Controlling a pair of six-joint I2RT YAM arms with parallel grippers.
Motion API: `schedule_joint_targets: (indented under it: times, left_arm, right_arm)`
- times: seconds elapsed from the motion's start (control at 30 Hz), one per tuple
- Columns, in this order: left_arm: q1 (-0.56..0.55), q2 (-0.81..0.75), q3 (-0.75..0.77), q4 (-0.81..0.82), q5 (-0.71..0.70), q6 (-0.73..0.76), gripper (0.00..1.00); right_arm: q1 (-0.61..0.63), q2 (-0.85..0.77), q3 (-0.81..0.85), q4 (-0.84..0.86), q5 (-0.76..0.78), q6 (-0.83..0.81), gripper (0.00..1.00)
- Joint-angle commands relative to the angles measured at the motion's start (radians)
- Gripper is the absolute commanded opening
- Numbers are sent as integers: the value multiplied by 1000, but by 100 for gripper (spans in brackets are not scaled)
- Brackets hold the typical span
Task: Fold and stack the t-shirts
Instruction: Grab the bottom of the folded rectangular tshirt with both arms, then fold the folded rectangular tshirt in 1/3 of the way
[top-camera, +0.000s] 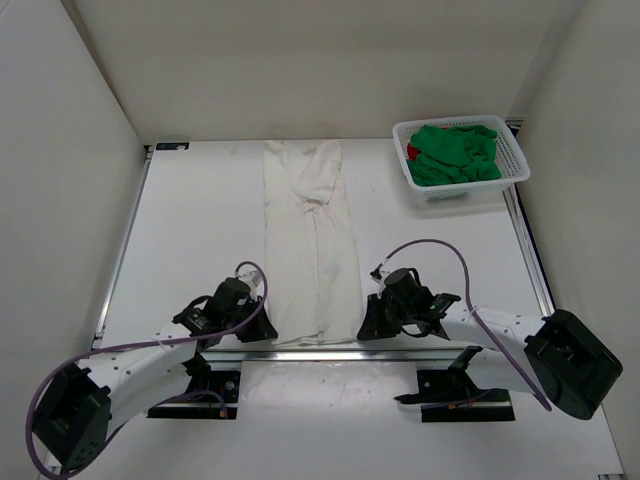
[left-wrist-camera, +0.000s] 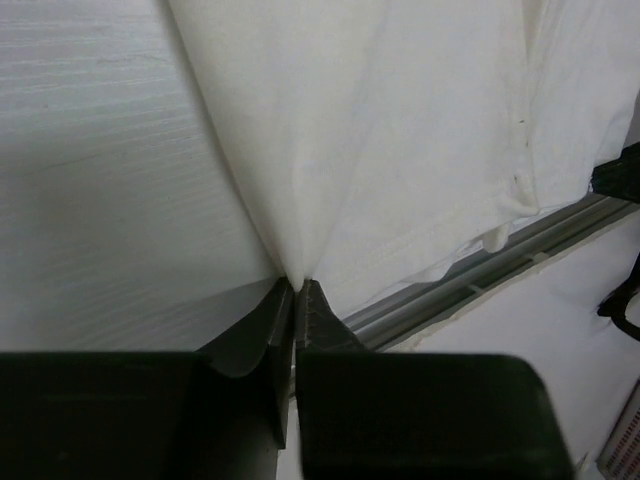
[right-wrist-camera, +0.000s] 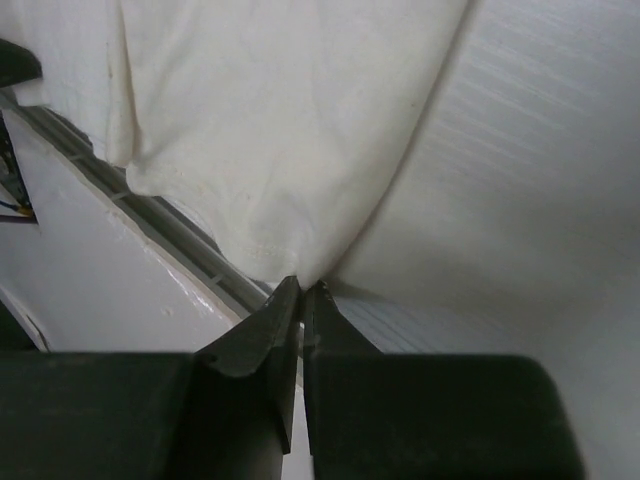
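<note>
Your left hand (left-wrist-camera: 298, 287) is clamped tight on the lower left corner of the cream shirt (top-camera: 310, 240). Your right hand (right-wrist-camera: 303, 287) pinches its lower right corner the same way. The shirt lies as a long narrow strip down the middle of the desk (top-camera: 190, 230). The green shirt (top-camera: 455, 157) and a bit of the red shirt (top-camera: 412, 152) sit in the basket (top-camera: 517, 160) at the upper right.

Bright even overhead light, soft shadows; wrist views softer, left end effector (left-wrist-camera: 297, 288) dark, blurred.
</note>
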Motion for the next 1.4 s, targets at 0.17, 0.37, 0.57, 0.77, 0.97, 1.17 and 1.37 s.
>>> schedule_joint_targets:
  times: [0.17, 0.37, 0.57, 0.77, 0.97, 1.17, 1.37]
  left_arm:
    - [40, -185, 14, -299, 103, 7, 2]
    - [101, -245, 141, -325, 233, -36, 0]
    - [353, -25, 379, -236, 266, 102, 0]
    - [425, 251, 574, -73, 145, 103, 0]
    - [445, 429, 667, 10, 76, 71, 0]
    - [491, 619, 720, 68, 39, 68, 1]
    - [473, 804, 810, 119, 27, 70, 1]
  right_arm:
    - [52, -174, -17, -110, -17, 17, 1]
    - [12, -230, 224, -278, 16, -80, 0]
    - [-130, 2, 518, -304, 49, -295, 0]
    - [-313, 265, 699, -181, -11, -335, 0]
    - [-397, 485, 869, -112, -100, -326, 0]
    - [-440, 704, 1046, -126, -160, -339, 0]
    - [-428, 857, 1211, -195, -149, -371, 0]
